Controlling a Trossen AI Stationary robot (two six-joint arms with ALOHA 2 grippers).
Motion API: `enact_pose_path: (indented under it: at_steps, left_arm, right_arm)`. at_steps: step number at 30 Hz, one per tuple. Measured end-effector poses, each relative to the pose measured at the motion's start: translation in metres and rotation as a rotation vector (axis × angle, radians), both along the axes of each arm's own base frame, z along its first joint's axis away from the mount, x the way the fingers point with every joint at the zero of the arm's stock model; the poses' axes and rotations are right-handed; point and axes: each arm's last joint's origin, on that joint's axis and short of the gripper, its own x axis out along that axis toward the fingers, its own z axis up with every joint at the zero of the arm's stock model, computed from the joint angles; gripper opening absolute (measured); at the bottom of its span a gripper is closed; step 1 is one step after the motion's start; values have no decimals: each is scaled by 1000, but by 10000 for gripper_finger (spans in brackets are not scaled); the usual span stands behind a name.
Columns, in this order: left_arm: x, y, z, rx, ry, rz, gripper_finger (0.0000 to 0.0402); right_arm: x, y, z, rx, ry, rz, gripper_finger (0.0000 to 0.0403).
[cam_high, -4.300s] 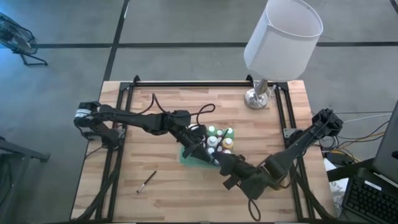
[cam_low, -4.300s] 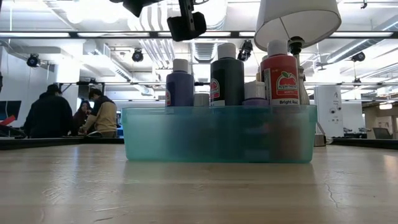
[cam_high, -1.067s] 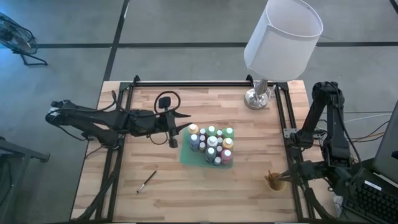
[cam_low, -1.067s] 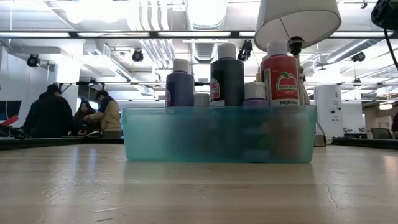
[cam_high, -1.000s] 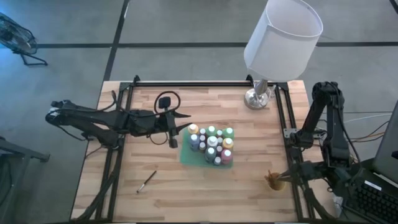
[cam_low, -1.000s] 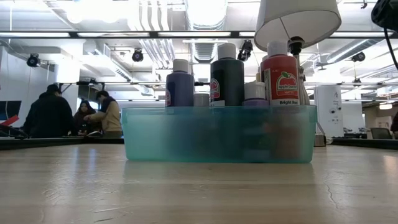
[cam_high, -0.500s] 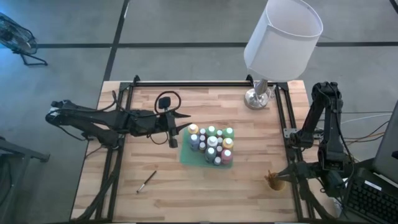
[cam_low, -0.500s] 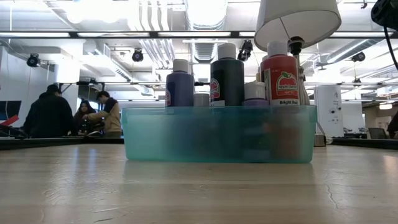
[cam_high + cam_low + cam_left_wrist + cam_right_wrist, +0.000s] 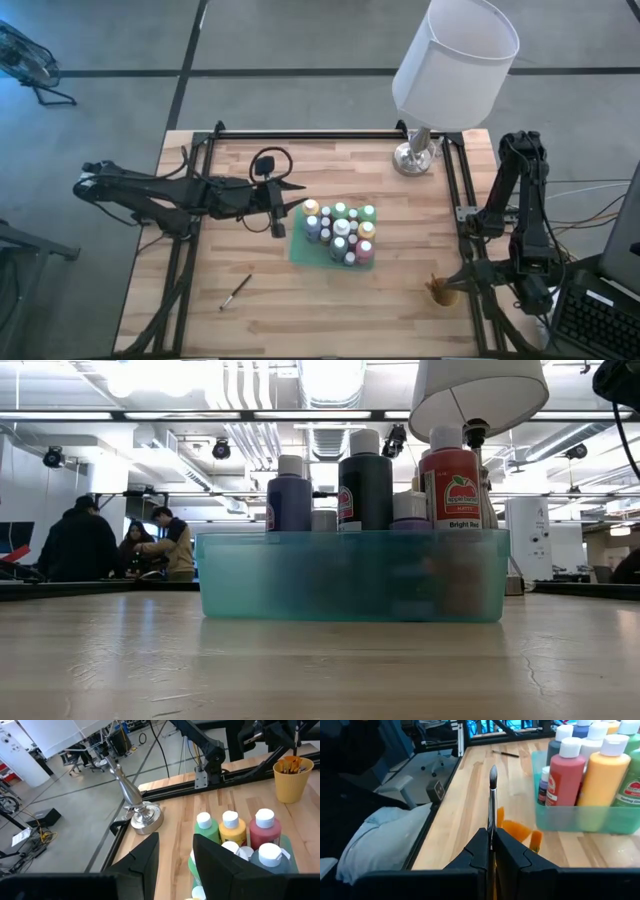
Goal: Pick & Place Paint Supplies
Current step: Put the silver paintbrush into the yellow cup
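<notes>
Teal plastic bin (image 9: 350, 575) sits just ahead of your left gripper (image 9: 175, 842), a little beyond its fingertips. Those jaws stand partly spread, and only bare wood shows in the gap: they have hold of nothing.

The paint bottles (image 9: 340, 232) stand upright and packed together inside the bin. From above you can count about a dozen pale caps; the exact number is hard to tell. From table height three tall ones rise over the rim: one purple bottle (image 9: 289, 498), one dark bottle (image 9: 364, 485) and one red bottle (image 9: 451, 485). Past your left jaws you see one green bottle (image 9: 205, 827), one yellow bottle (image 9: 231, 826) and a red one side by side.

Your right gripper (image 9: 491, 837) is at the table's right edge, well apart from the bin. Its jaws are pinched closed on one thin brush (image 9: 492, 805), which stands up between the fingers with its dark bristle tip pointing away from them. One yellow cup (image 9: 438, 291) holding a few orange-bristled brushes sits close by those jaws.

One more brush (image 9: 236, 291) lies loose on the wooden table (image 9: 300, 310), well away from both pairs of jaws.

One lamp (image 9: 455, 55) stands at the far edge. Three people (image 9: 130, 545) sit in the room behind.
</notes>
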Motion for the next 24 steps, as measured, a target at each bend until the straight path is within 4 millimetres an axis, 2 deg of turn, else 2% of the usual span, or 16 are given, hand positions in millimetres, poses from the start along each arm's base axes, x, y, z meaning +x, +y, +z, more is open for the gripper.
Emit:
enact_pose_path:
  at_steps: [13,24]
  left_arm:
    - [0,0,-2,-21,10,6,126]
    - [0,0,-2,-29,9,4,126]
  right_arm:
    - [-2,-7,-21,5,32,4,12]
    - [-3,-7,-24,9,80,27,15]
